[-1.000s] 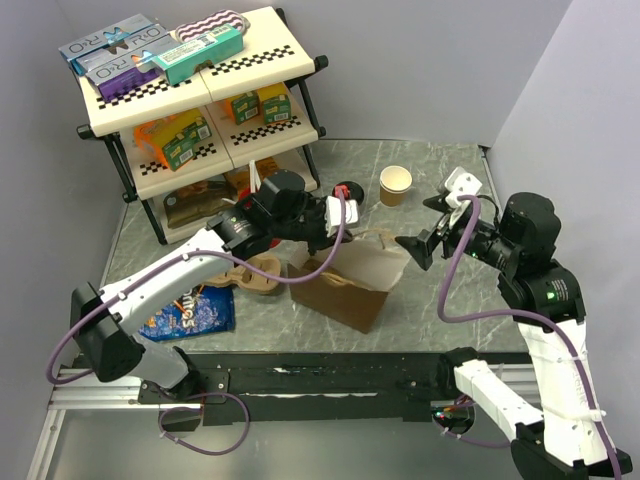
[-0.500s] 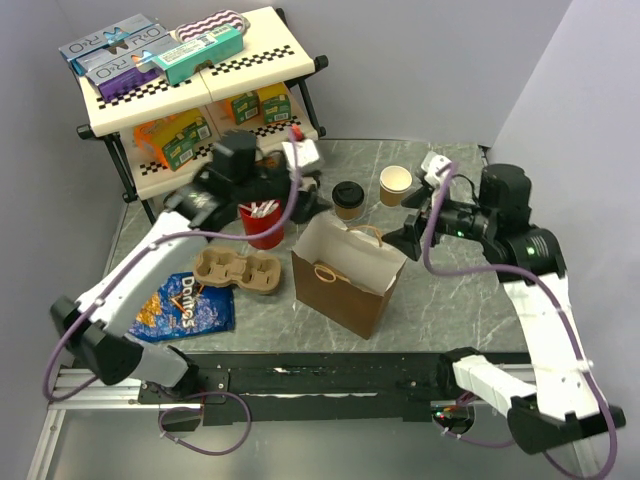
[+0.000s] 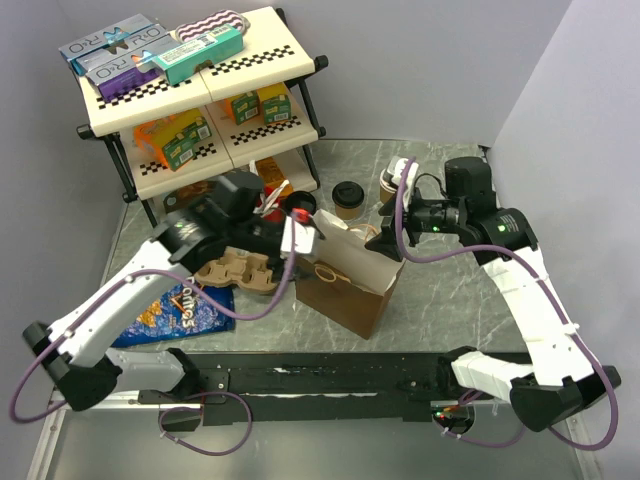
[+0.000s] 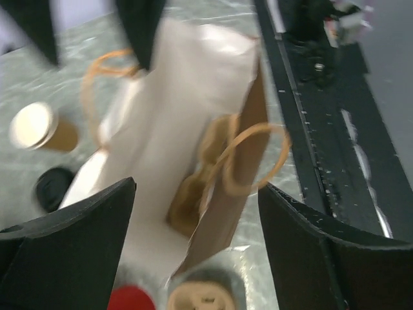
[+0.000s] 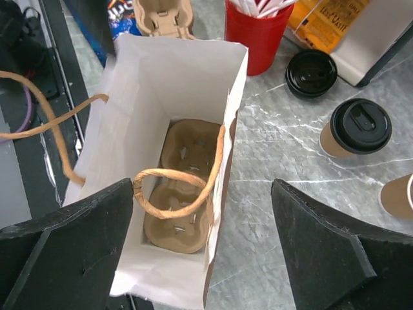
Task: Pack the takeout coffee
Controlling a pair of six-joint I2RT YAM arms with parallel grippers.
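Observation:
The takeout coffee (image 3: 347, 198), a tan cup with a black lid, stands upright on the table just behind the open brown paper bag (image 3: 345, 280); neither gripper holds it. In the right wrist view the coffee (image 5: 358, 126) sits right of the bag (image 5: 155, 90), which has a cardboard cup carrier (image 5: 184, 194) on its bottom. My left gripper (image 3: 312, 228) is open at the bag's left rim. My right gripper (image 3: 383, 238) is open over the bag's right rim. In each wrist view the bag's side wall lies between the open left gripper (image 4: 197, 187) and right gripper (image 5: 201, 187).
A lidless tan cup (image 3: 388, 180) stands behind my right gripper. A red cup of sticks (image 5: 258, 32) and a loose black lid (image 5: 312, 71) sit behind the bag. A second cup carrier (image 3: 240, 272) and a chip bag (image 3: 165, 312) lie left. A stocked shelf (image 3: 190, 100) fills the back left.
My left gripper opened, swung off toward the shelf and came back to the bag's left rim. The lidded coffee now stands free behind the bag. My right gripper moved left to the bag.

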